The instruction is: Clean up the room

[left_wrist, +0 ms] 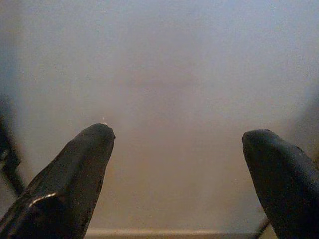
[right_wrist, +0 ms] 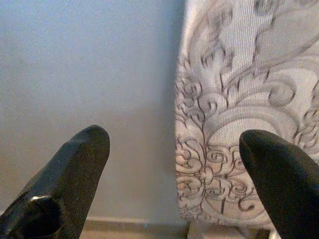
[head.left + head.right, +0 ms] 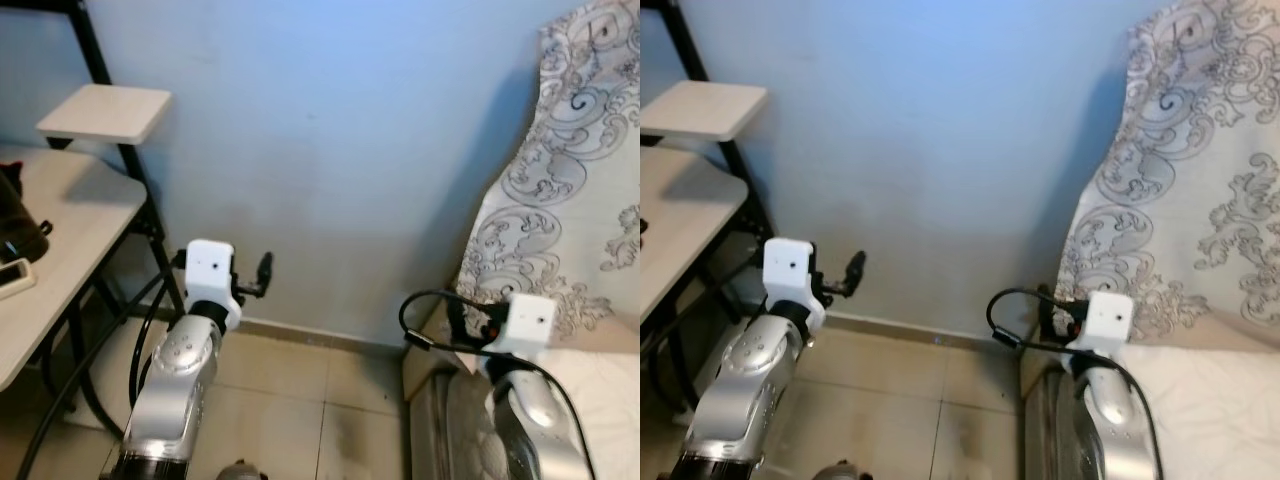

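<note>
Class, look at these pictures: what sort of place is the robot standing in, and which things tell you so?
Probably a room in a home, perhaps a bedroom corner: a plain blue wall, a tiled floor, a patterned curtain on the right, and a black-framed table on the left.

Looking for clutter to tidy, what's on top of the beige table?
On the beige table sit a dark object and a pale flat item, both cut off at the frame edge; the rest lies outside it.

Both arms raised toward a blue wall [image 3: 940, 150].
Left arm [image 3: 750, 370] at eight o'clock, right arm [image 3: 1110, 390] at five o'clock, patterned curtain [image 3: 1200, 170] at two o'clock.
</note>
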Tool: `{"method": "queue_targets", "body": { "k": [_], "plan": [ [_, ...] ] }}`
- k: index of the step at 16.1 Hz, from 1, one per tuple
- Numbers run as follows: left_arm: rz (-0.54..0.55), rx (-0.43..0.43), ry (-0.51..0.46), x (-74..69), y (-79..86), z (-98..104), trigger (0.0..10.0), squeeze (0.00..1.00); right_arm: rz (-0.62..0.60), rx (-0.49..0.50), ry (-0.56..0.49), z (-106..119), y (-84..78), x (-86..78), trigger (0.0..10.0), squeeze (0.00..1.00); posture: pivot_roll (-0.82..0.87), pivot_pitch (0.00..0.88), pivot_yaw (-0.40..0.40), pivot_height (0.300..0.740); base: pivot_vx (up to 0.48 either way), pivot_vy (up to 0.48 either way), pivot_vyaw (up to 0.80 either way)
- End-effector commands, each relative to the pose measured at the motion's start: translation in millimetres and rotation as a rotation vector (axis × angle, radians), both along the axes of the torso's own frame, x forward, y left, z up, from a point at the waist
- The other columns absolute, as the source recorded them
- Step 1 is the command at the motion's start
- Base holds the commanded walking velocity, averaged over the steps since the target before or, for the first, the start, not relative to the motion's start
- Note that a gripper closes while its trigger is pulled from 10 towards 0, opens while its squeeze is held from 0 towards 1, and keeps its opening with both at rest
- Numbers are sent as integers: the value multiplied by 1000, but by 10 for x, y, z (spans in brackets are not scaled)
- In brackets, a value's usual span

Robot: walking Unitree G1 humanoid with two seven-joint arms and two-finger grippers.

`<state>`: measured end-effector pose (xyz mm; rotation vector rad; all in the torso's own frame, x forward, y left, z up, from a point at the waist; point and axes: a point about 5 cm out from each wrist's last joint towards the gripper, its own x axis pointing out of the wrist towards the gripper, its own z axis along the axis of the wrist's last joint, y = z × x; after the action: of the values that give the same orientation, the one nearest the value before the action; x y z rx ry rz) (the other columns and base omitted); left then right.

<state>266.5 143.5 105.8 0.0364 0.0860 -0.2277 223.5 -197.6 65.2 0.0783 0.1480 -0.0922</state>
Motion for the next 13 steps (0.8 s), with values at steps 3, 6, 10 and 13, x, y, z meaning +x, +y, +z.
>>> {"method": "queue_targets", "body": {
  "k": [3,6,10,13],
  "plan": [
    [-76,-16,-23,23,-152,35,10000,0,21,-49,43,-69,-10,21,10000,0,151,0,-55,740,0,0,0],
    [-88,-112,-13,27,-146,30,10000,0,76,-31,24,-9,92,182,10000,0,152,0,-56,740,0,-317,-267],
    [-129,-82,-28,110,-162,47,10000,0,72,-38,22,-11,112,284,10000,0,169,0,-73,740,0,98,-786],
    [-145,-68,-39,173,-115,48,10000,0,53,-37,39,-66,102,298,10000,0,170,0,-71,740,0,0,-792]
  ]
}}
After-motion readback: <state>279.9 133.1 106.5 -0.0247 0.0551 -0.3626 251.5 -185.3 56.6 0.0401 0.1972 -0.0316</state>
